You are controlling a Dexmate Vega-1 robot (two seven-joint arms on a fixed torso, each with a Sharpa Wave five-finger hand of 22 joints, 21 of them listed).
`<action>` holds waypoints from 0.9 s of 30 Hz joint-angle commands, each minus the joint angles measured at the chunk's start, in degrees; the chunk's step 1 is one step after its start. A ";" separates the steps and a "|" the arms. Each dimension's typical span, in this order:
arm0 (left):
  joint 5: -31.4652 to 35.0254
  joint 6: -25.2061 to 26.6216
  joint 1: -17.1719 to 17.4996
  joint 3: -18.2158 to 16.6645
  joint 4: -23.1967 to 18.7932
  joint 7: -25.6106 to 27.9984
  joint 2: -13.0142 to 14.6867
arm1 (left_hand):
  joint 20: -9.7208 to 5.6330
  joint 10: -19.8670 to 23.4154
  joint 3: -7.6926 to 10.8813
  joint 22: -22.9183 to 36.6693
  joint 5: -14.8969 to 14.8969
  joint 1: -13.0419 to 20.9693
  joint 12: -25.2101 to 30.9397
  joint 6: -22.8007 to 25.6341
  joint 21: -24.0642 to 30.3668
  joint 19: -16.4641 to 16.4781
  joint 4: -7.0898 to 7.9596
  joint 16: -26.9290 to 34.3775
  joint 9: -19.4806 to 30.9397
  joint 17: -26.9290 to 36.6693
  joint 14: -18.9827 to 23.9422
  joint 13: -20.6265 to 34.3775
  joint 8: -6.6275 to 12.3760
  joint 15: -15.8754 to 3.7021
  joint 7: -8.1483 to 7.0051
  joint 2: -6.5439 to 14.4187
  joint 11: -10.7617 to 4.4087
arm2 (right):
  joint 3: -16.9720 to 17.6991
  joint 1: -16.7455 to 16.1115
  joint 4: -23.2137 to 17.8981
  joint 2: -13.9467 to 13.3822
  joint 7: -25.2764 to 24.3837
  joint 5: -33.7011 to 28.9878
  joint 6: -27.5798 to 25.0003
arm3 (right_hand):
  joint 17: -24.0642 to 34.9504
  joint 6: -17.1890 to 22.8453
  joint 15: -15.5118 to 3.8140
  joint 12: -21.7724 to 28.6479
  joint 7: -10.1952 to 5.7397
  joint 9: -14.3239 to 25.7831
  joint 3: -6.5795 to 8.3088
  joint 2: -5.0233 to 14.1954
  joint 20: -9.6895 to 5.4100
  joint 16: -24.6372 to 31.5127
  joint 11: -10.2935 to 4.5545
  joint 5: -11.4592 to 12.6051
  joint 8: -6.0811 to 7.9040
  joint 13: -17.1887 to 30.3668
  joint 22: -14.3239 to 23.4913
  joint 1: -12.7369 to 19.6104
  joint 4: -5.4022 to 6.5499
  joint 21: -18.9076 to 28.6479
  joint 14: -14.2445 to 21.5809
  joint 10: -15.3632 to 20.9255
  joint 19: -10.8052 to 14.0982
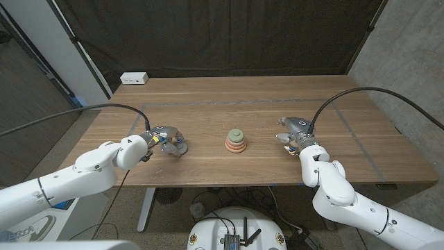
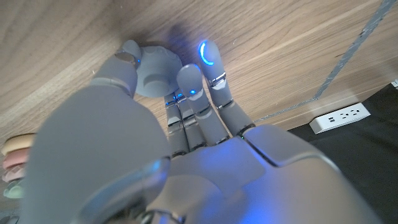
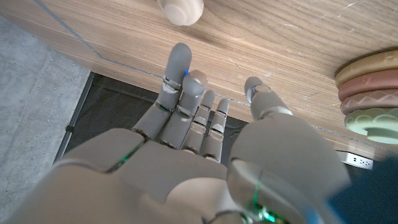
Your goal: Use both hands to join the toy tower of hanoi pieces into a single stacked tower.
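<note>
Curling round a small grey-blue ring [image 2: 157, 70], the left hand [image 1: 165, 139] holds it at the rim, low on the table [image 1: 208, 104]; it looks light, hard, maybe slippery. Mid-table stands the stacked tower [image 1: 236, 141]. The right hand [image 1: 294, 131] waits, fingers apart, a cream knob [image 3: 180, 9] on the table beneath its wrist.

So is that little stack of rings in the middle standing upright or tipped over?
Upright. The ring stack sits level on the table, rings lying one on another, green on top.
</note>
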 commanded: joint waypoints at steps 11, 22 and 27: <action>-5.93 0.56 1.27 -4.75 -3.67 0.87 3.49 | -6.98 4.63 1.01 0.12 0.52 0.13 -0.09 0.81 0.09 0.76 0.22 -0.61 0.44 0.49 -0.09 4.09 0.03 -0.83 -0.11 0.46 -3.90 | -0.14 -0.40 -0.65 0.24 -0.50 -0.02 -1.26 | 0.31 0.45 -3.84 0.05 -0.01 0.12 0.15 0.32 -6.31 0.22 0.27 0.75 0.24 0.21 0.20 -0.70 0.07 0.06 0.59 0.71 0.01; -7.34 1.16 1.92 -6.14 -5.29 1.87 5.31 | -6.98 5.29 1.15 0.14 0.56 0.20 -0.11 1.28 0.08 0.70 0.18 -0.86 0.59 0.68 -0.07 4.55 -0.01 -0.85 -0.27 0.42 -4.10 | -0.18 -0.20 -0.51 0.02 -0.97 0.69 -0.90 | 0.39 0.57 -3.84 0.01 0.02 0.14 0.22 0.35 -6.31 0.26 0.32 0.93 0.23 0.29 0.19 -0.83 0.02 0.04 0.59 0.81 0.03; -7.85 1.49 2.23 -6.66 -5.98 2.29 6.08 | -6.98 5.69 1.18 0.15 0.56 0.21 -0.08 1.67 0.10 0.71 0.19 -0.96 0.66 0.76 -0.05 4.76 0.04 -0.85 -0.28 0.39 -4.21 | -0.31 -0.02 -0.44 -0.02 -1.02 0.80 -0.88 | 0.03 0.62 -3.84 -0.01 -0.01 0.15 0.24 0.37 -6.30 -0.10 0.20 0.99 0.23 0.35 0.19 -0.88 0.00 0.04 0.22 0.79 0.06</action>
